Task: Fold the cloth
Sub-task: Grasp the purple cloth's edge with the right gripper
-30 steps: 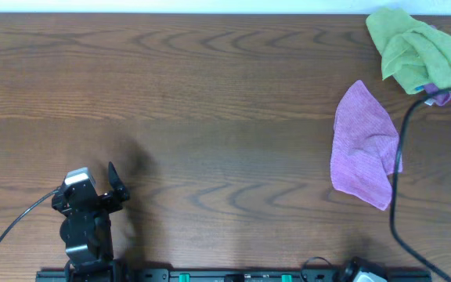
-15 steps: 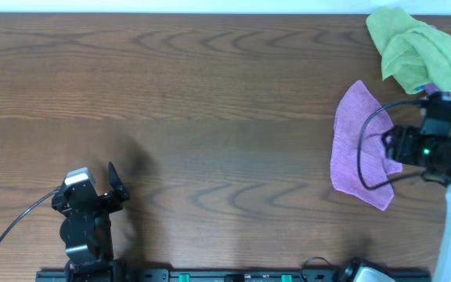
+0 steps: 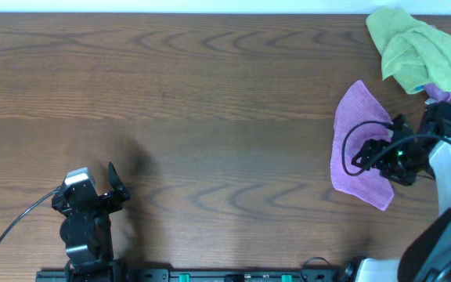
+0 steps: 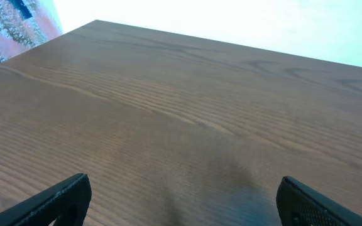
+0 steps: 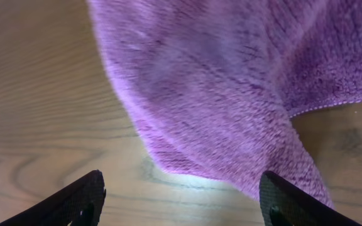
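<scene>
Here, the cloth (image 3: 355,113) lies rumpled and partly doubled over by the right edge of the tabletop (image 3: 210,94), near a bunched green cloth (image 3: 413,48) in the far corner. The right end effector (image 5: 181,198) hovers over it, jaws spread wide, gripping nothing. The left end effector (image 4: 184,201), well apart, is likewise wide open and empty.

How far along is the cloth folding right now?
Done: no tidy fold shows; the purple cloth lies rumpled with one flap over itself. In hand: the right gripper hovers open above its edge, holding nothing. To do: grasping and folding; the left gripper sits open over bare table.
</scene>
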Controlling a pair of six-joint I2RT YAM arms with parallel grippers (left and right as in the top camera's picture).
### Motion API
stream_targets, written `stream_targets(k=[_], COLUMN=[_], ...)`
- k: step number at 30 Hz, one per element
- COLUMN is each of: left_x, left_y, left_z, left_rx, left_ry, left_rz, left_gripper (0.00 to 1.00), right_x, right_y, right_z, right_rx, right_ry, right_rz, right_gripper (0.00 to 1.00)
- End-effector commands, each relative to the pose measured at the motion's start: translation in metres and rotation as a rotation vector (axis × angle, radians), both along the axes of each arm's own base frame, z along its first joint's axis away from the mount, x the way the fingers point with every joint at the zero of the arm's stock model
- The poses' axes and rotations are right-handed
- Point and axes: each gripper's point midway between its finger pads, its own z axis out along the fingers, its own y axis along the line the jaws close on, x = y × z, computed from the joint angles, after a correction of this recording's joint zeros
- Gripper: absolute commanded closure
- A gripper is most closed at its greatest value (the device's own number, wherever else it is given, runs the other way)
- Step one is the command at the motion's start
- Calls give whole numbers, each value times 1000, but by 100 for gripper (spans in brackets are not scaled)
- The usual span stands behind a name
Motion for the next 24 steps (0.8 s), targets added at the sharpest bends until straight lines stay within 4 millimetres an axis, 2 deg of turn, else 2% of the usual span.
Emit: stream_targets(k=[1, 7, 10, 18, 21, 24], left_x=[-2, -2, -2, -2, -2, -2], left_y=[3, 3, 3, 3, 3, 3], left_z=[-15, -15, -15, -15, -15, -15], left_rx=[18, 18, 18, 18, 18, 18], left_ry=[39, 39, 39, 39, 39, 39], left_rz=[9, 10, 9, 9, 9, 9], left_gripper=[5, 5, 5, 5, 5, 5], right_x=[-4, -11, -23, -46, -53, -53], right_y=[-12, -44, -53, -49, -46, -41], right_z=[-13, -21, -20, -19, -25, -35], right_rx=[-62, -232, -294, -294, -288, -265], right_ry=[66, 138, 196, 297, 319, 304], right_rz=[-50, -160, -225, -257, -276, -279], right_gripper=[22, 21, 22, 21, 20, 23])
